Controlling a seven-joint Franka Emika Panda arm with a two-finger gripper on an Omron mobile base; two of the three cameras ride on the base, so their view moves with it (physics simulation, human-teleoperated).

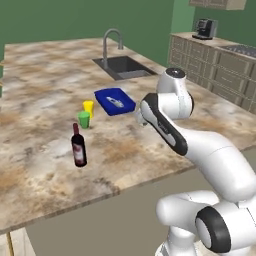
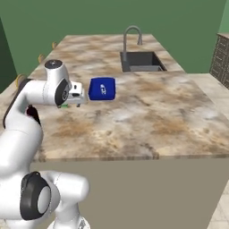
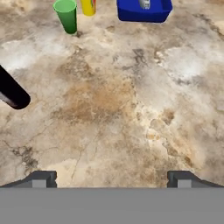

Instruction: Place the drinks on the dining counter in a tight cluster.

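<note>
With jaws wide apart and empty, my gripper [image 3: 111, 181] hovered over bare counter [image 3: 131, 109]; the upright wine bottle [image 1: 78, 146] stood to its left.

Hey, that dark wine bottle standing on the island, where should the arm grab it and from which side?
Probably around the wide body, at the label, of the wine bottle. It stands upright, and its neck is narrow under the red cap. Come in level from the robot's side, since the green cup and yellow cup stand just beyond it. The end effector is open, holding nothing.

upright wine bottle [image 1: 78, 146] on dining counter [image 1: 45, 90]
</note>
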